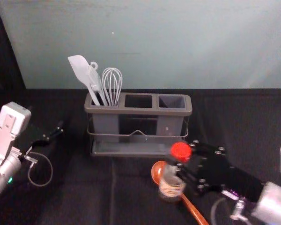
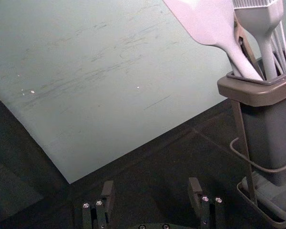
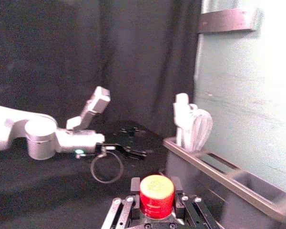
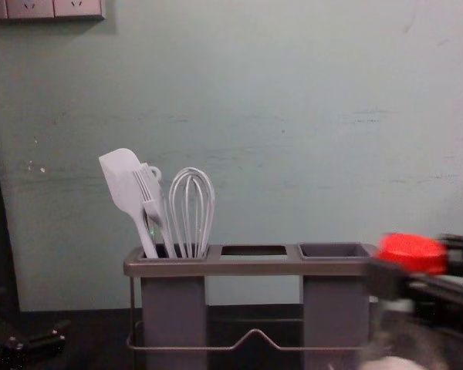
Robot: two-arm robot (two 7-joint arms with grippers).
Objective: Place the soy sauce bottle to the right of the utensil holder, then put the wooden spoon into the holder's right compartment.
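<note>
My right gripper (image 1: 181, 169) is shut on the neck of the red-capped soy sauce bottle (image 1: 171, 183), in front of the utensil holder (image 1: 145, 111). In the right wrist view the red cap of the bottle (image 3: 157, 195) stands between the fingers of my right gripper (image 3: 156, 194). The wooden spoon (image 1: 193, 209) lies on the table, partly behind the bottle. The holder's right compartment (image 4: 336, 251) holds nothing visible. My left gripper (image 1: 56, 133) is parked at the left; in the left wrist view, my left gripper (image 2: 151, 193) stands open with nothing between its fingers.
A white spatula (image 1: 81, 70), a brush and a whisk (image 1: 112, 83) stand in the holder's left compartment. Behind the black-covered table (image 1: 84, 197) rises a pale wall (image 1: 178, 42).
</note>
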